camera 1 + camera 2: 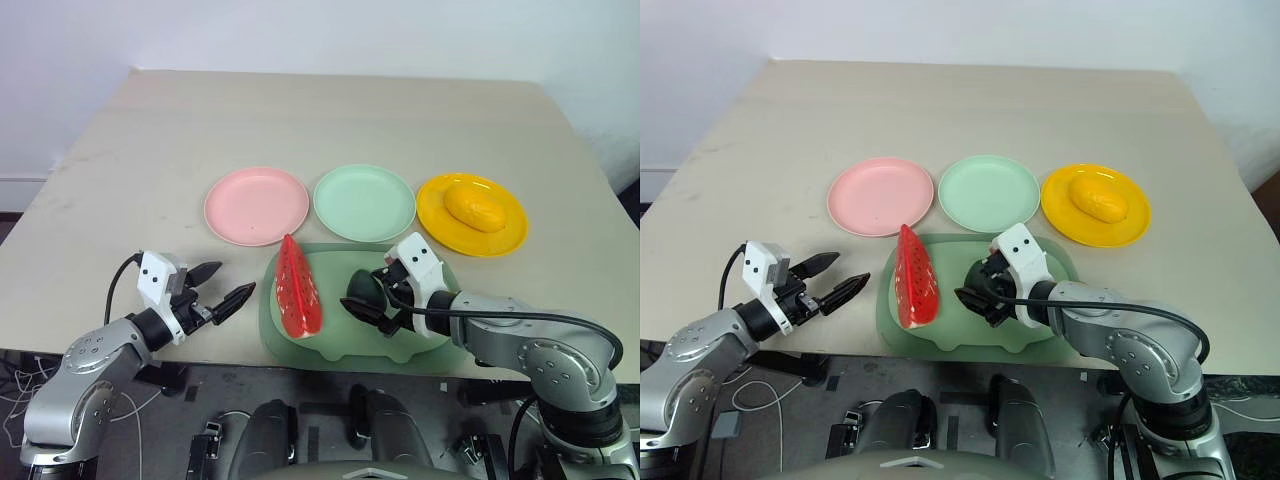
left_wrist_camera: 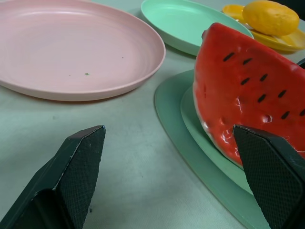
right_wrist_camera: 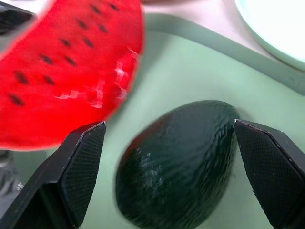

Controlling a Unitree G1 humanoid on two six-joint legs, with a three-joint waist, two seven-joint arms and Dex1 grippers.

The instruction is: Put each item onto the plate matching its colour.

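Observation:
A long red watermelon wedge point(image 1: 297, 290) lies on the left half of the pale green tray point(image 1: 340, 346). Beside it on the tray sits the dark green avocado point(image 3: 181, 162). My right gripper point(image 1: 372, 303) is open and lowered over the avocado, one finger on each side, not closed on it. My left gripper point(image 1: 222, 285) is open above the table just left of the tray, pointing at the wedge point(image 2: 248, 90). Beyond the tray stand the pink plate point(image 1: 256, 205), the mint plate point(image 1: 364, 202) and the yellow plate point(image 1: 508, 232), which holds the yellow fruit point(image 1: 476, 210).
The three plates stand in a row across the middle of the beige table point(image 1: 330, 115), with the tray at the table's near edge. The table's left and right edges drop off beside the arms.

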